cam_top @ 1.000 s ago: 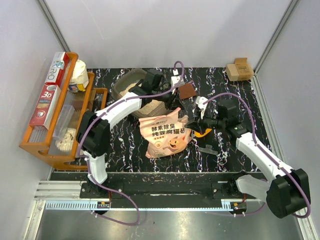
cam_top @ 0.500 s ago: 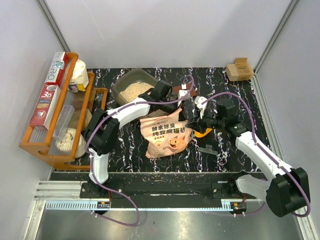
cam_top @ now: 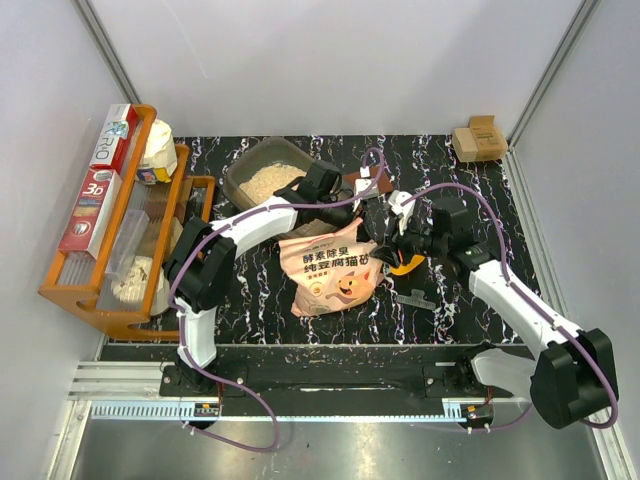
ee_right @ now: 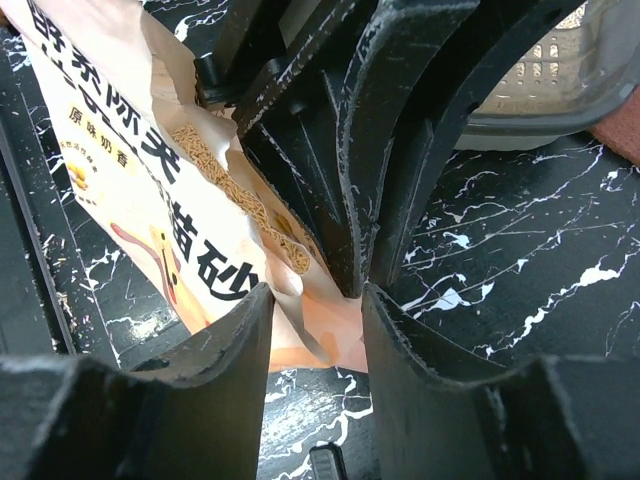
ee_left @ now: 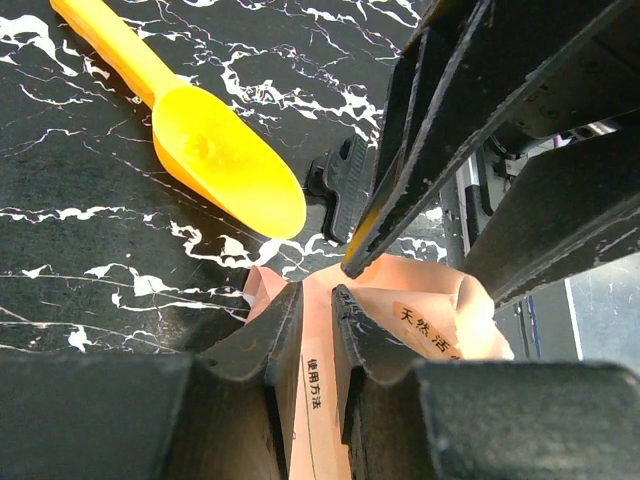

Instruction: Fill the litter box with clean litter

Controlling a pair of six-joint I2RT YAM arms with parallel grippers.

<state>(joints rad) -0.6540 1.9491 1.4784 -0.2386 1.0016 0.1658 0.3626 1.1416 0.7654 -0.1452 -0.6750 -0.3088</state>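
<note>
The dark grey litter box [cam_top: 236, 170] stands at the back left of the mat with the clean litter [cam_top: 270, 182] as a pale tan mass inside; its wall [ee_right: 560, 105] shows at the top right of the right wrist view. A pink cat-printed bag [cam_top: 330, 272] lies in the middle. My left gripper [cam_top: 372, 212] is shut on the bag's top edge [ee_left: 318, 340]. My right gripper [cam_top: 386, 240] stands open around the same corner of the bag [ee_right: 320, 330], right by the left fingers [ee_right: 340, 150]. A yellow-orange scoop [ee_left: 225, 155] lies beside the bag.
An orange wooden rack [cam_top: 110, 240] with boxes and jars fills the left side. A small cardboard box [cam_top: 478, 138] sits at the back right corner. A brown flat piece [cam_top: 376, 182] lies behind the grippers, and a small dark clip [cam_top: 415, 298] lies right of the bag.
The left arm has moved down and a little toward the front, carrying the bag's top edge. The right gripper's jaws have opened around the bag's corner.
</note>
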